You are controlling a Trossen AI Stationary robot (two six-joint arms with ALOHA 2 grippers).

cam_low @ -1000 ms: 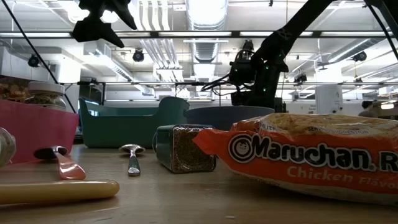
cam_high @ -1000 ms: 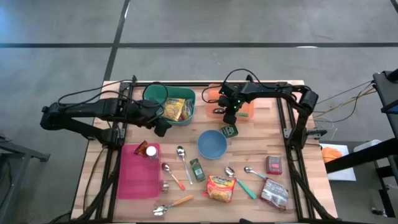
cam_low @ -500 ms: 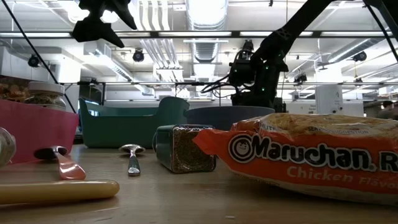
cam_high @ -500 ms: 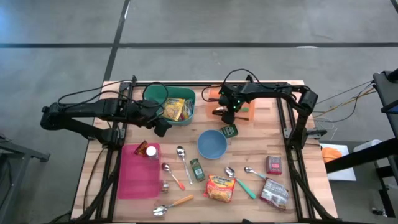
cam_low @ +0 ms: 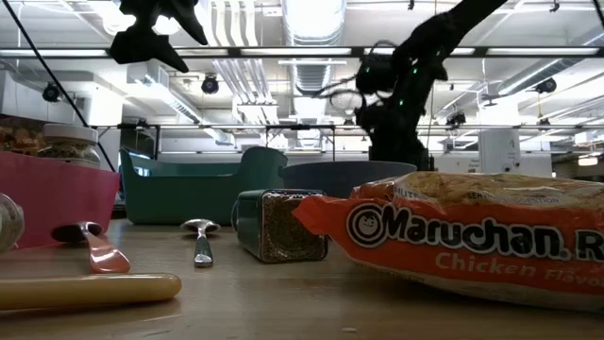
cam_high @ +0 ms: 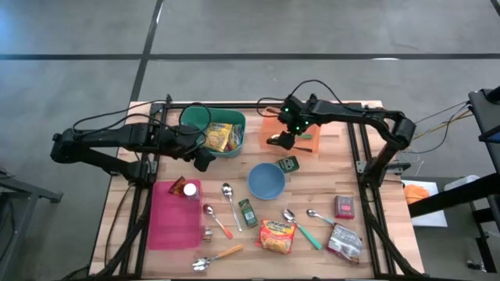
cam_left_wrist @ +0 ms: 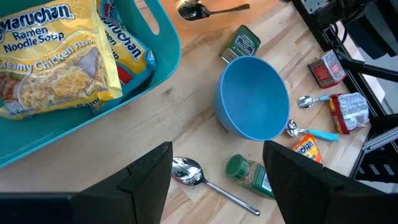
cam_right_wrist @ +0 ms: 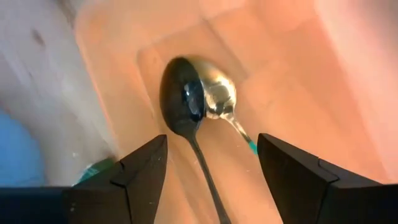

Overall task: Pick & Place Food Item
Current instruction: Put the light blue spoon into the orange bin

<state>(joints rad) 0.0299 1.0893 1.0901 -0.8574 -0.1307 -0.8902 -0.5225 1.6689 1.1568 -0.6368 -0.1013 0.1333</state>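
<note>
Hovering with its 2 fingers spread and empty, the right gripper (cam_high: 280, 140) hangs over the orange tray (cam_high: 311, 146), where a spoon (cam_right_wrist: 198, 99) lies flat, evidently just set down. The left gripper (cam_high: 201, 162), also spread and empty, waits beside the teal bin (cam_high: 237, 148) holding ramen packets (cam_left_wrist: 50, 68). Nearby, the blue bowl (cam_high: 266, 181) and a green tin (cam_high: 287, 164) crowd the tray's near edge, while another ramen packet (cam_high: 277, 236) lies among scattered spoons, well apart.

A metal spoon with a green handle (cam_right_wrist: 202, 99) is laid inside the orange plastic tray (cam_high: 311, 143) at the table's far right, and ramen noodle packets (cam_high: 221, 136) are held in the teal plastic bin (cam_high: 236, 148) to its left. Nearer, the round blue bowl (cam_high: 266, 181) is set mid-table, a small green tin (cam_high: 288, 164) just beside it on the tray's side, the pink plastic tray (cam_high: 173, 222) well to its left with a white-capped glass jar (cam_high: 187, 189) on it.
</note>
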